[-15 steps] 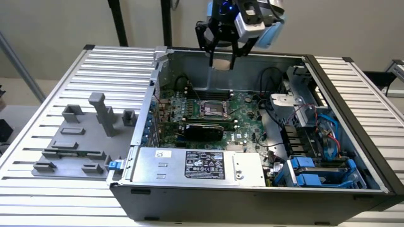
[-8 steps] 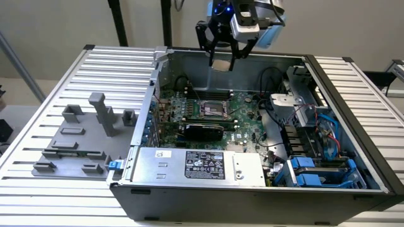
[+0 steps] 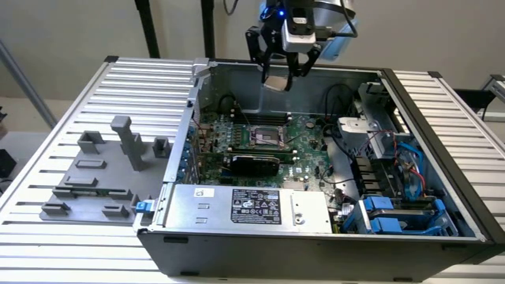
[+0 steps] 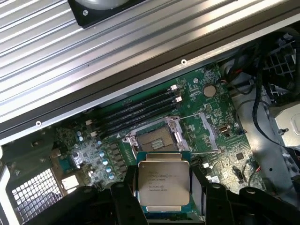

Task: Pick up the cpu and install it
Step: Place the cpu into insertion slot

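cpu clasped between jaws of gripper, top centre of exterior view, held clear of case walls, socket uncovered below

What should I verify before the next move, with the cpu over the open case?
1. cpu gripped by the end effector: ok.
2. cpu above the computer case, apart from the motherboard: ok.
3. Socket uncovered, nothing lying in it: ok.
4. Cables away from the socket: ok.
5. cpu corner orientation matching the socket: cannot tell.
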You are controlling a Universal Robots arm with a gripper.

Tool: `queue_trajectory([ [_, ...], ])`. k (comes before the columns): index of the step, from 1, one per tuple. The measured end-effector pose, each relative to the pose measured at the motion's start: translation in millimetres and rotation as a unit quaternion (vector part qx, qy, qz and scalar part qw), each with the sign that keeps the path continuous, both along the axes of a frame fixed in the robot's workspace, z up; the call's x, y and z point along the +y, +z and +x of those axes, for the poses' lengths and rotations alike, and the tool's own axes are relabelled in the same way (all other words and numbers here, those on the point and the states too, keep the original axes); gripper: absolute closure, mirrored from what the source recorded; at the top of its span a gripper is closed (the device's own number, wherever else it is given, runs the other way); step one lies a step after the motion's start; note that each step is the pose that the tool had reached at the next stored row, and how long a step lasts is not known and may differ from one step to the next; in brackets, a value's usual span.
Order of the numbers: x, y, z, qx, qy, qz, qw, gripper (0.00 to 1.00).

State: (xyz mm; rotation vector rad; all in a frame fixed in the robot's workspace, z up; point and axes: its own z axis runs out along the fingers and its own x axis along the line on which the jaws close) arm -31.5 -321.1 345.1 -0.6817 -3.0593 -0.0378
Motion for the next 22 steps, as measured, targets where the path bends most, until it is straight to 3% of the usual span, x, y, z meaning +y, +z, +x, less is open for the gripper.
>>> queue_trajectory([
  [5, 0.0, -2.7, 0.0, 0.0, -0.045, 0.0, 0.999, 0.45],
  [11, 0.0, -6.2, 0.0, 0.0, -0.1, 0.0, 0.995, 0.45],
  [16, 0.0, -9.1, 0.0, 0.0, -0.145, 0.0, 0.9894, 0.45],
  [22, 0.0, -12.8, 0.0, 0.0, -0.198, 0.0, 0.9801, 0.45],
])
